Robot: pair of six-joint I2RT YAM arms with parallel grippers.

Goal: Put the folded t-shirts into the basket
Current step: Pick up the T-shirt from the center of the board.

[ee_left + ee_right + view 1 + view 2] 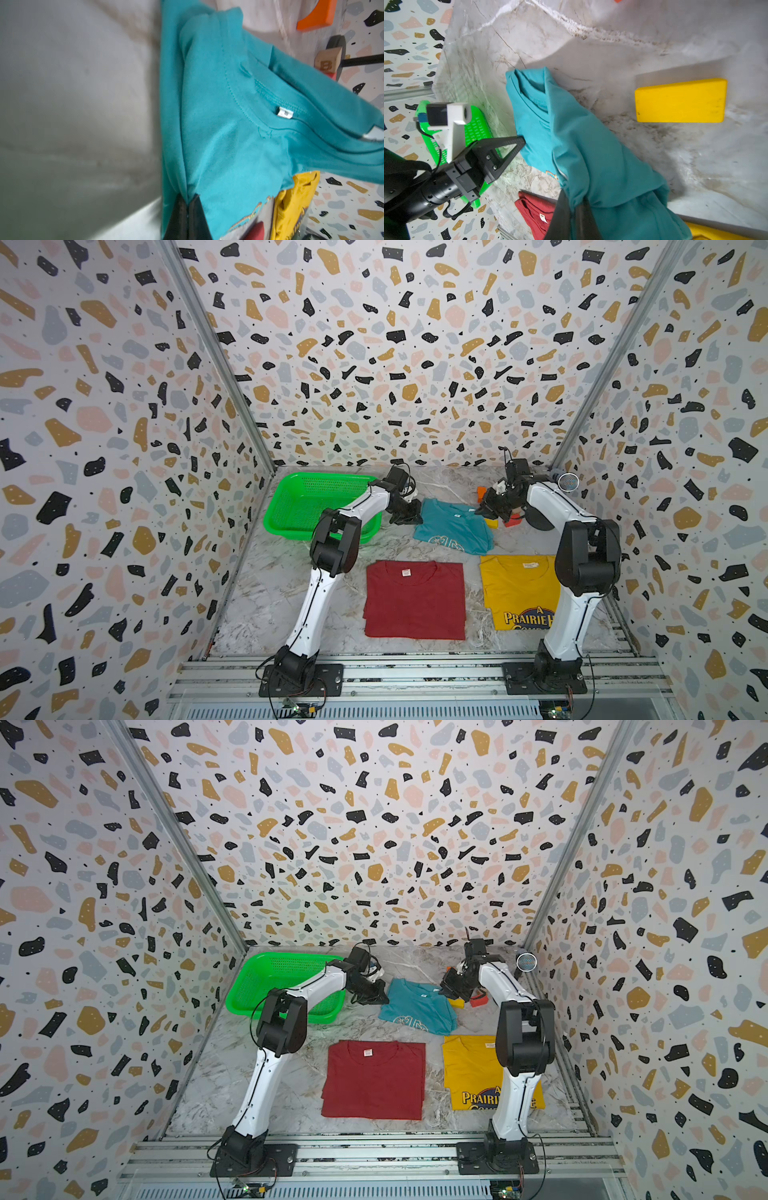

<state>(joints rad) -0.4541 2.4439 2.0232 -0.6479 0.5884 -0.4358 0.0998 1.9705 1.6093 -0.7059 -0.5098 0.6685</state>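
**K:** Left gripper [188, 200] sits right at the lens in the left wrist view. Its jaws are pressed together with a fold of the teal shirt [228, 124] pinched between them.

**M:** And the right one?

**K:** Same story. Right gripper [574, 204] is clamped on that shirt's opposite side. Cloth bunches at the tips and slopes down from there to the table [612, 52]. From that wrist view we also see the left gripper [520, 143] biting the shirt edge nearest the basket [475, 128].

**M:** So we hold it at both sides. Is it off the table?

**K:** Partly. Some of it lies on the marble, and the side in the right gripper is raised. In both top views the teal shirt [453, 526] [415, 1006] sits between our two grippers, just beside the basket [303, 506] and outside it.

**M:** Other two shirts?

**K:** Red shirt [415, 601] and yellow shirt [519, 593] lie flat and folded, side by side nearer our arm bases, with a strip of marble between them. Our right arm covers part of the yellow print.

**M:** Clutter?

**K:** Yellow block [681, 100], red block [513, 521] and orange block [481, 492] are around the right gripper, by the teal shirt's far right corner. The yellow block is close to the cloth, but it is not touching.
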